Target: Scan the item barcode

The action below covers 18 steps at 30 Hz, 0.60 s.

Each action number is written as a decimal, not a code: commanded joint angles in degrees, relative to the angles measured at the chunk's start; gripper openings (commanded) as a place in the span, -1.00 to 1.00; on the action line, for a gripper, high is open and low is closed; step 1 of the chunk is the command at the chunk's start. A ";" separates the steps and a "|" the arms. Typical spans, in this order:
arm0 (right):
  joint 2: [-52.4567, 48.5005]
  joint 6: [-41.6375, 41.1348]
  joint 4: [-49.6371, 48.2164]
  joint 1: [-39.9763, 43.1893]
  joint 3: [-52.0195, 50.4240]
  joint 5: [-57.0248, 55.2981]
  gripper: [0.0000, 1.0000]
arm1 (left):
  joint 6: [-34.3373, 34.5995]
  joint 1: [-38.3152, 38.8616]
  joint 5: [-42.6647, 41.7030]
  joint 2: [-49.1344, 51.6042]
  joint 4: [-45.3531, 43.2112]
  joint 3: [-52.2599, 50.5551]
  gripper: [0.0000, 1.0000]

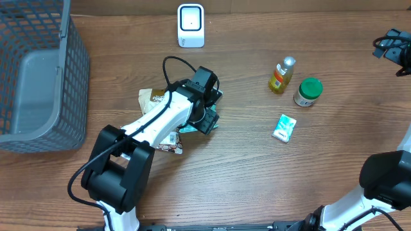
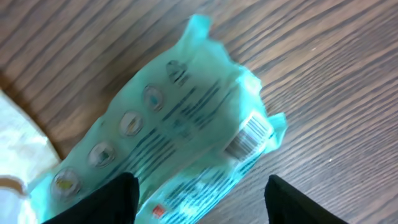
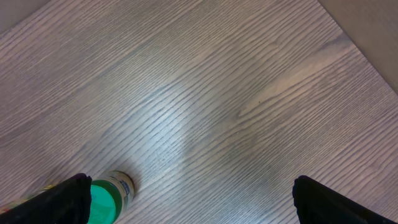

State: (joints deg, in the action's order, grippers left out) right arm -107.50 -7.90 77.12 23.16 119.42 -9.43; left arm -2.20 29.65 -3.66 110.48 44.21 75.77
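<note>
Teal packet flat on surface, barcode facing up; print too blurred to read. Left gripper over packet's lower end, fingers apart, not clamped. Overhead: left arm covers packet, only teal sliver shows. Right gripper wide apart, nothing between, above green-lid jar. Scanner at far edge; bottle, small pouch, basket around.

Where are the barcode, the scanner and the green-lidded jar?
barcode (image 2: 250, 135), left wrist view, middle of its stripes.
scanner (image 1: 191, 24), overhead view, its front face.
green-lidded jar (image 1: 311, 87), overhead view, its lid.
</note>
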 commanded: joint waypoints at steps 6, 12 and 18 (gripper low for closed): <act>0.35 -0.24 -0.31 0.07 0.50 -0.42 1.00 | 4.61 -0.48 8.72 -1.79 0.68 1.27 0.43; 0.35 -0.24 -0.31 0.07 0.50 -0.42 1.00 | 4.59 -0.46 8.52 -1.01 1.18 1.16 0.44; 0.35 -0.24 -0.31 0.07 0.50 -0.42 1.00 | 4.55 -0.46 8.55 3.21 0.13 0.76 0.52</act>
State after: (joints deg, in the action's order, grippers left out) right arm -107.50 -7.90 77.10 23.16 119.42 -9.39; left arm 1.52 29.50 3.51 110.59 44.93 75.81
